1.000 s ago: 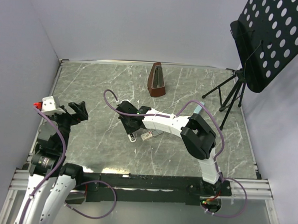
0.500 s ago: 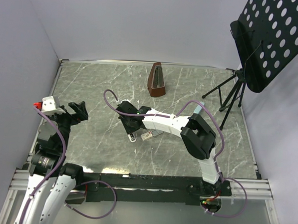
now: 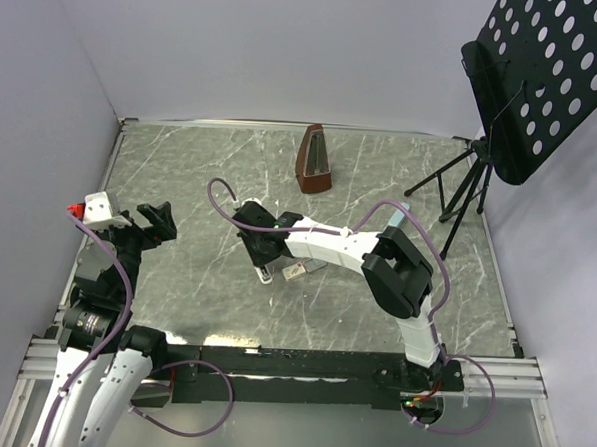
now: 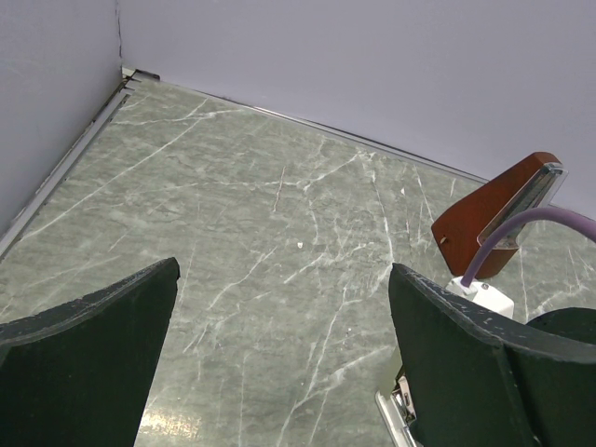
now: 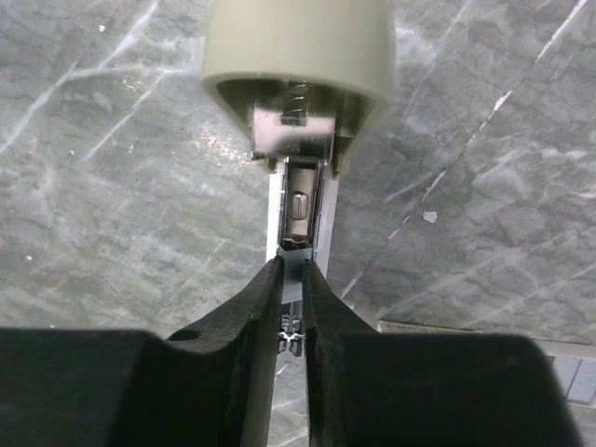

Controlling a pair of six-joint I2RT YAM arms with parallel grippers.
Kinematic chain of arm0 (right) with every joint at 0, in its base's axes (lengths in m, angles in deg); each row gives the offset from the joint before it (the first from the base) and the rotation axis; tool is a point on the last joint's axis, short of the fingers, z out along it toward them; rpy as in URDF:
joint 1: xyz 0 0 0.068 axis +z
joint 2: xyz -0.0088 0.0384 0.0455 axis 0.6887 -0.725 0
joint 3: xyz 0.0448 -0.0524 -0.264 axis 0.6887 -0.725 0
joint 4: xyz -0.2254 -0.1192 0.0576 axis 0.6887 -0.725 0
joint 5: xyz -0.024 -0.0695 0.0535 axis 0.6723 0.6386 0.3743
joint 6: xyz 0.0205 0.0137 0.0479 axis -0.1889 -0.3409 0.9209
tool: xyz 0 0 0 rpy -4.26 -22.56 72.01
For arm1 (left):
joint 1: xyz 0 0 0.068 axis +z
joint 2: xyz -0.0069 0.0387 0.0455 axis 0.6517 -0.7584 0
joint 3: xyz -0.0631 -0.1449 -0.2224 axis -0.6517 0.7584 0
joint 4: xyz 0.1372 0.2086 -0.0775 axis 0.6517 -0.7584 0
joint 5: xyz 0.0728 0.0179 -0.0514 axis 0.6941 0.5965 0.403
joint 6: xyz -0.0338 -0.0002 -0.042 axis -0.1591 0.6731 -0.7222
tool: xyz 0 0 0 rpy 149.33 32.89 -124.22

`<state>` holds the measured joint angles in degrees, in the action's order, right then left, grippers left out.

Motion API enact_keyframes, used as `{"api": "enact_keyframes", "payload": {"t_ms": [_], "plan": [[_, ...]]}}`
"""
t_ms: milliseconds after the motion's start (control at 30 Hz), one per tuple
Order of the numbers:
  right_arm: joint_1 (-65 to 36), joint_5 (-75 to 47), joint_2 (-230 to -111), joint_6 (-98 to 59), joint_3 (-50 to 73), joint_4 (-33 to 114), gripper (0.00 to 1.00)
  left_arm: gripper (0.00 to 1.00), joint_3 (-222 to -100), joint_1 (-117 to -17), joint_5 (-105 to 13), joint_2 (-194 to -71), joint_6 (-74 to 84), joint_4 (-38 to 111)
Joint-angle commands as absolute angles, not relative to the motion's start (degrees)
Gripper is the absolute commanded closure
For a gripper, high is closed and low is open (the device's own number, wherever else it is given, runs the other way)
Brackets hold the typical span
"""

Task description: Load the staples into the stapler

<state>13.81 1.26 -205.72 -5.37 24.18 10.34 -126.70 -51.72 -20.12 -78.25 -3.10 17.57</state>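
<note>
The stapler [image 5: 298,56] lies open on the marble table, its cream top swung up and its metal channel [image 5: 300,207] bare. My right gripper [image 5: 292,272] is shut on the thin grey staple strip [image 5: 293,282] and holds it at the near end of the channel. In the top view the right gripper [image 3: 261,252] is at mid-table over the stapler [image 3: 266,275], with the small tan staple box [image 3: 294,271] just to its right. My left gripper [image 3: 143,225] is open and empty at the left, apart from them; it also shows in the left wrist view [image 4: 284,321].
A brown metronome [image 3: 314,161] stands at the back of the table and shows in the left wrist view [image 4: 494,219]. A black music stand [image 3: 532,76] on a tripod [image 3: 459,187] is at the back right. Grey walls close the left and back.
</note>
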Motion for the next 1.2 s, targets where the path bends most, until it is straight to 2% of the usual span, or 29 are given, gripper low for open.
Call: {"api": "enact_keyframes", "payload": {"t_ms": [0,433,1167], "plan": [[13.6,2.7,-205.2,-5.5,24.0,10.6,0.83,0.01,-126.6,-51.4,-21.3,-78.9,-2.9,19.8],[14.9,5.6,-206.1,-8.2,24.8,9.8,0.86,0.01,-126.6,-51.4,-21.5,-79.2,-2.9,19.9],[20.2,14.3,-209.2,-13.6,27.9,7.4,0.82,0.01,-126.7,-51.4,-20.8,-79.0,-3.1,19.6]]}}
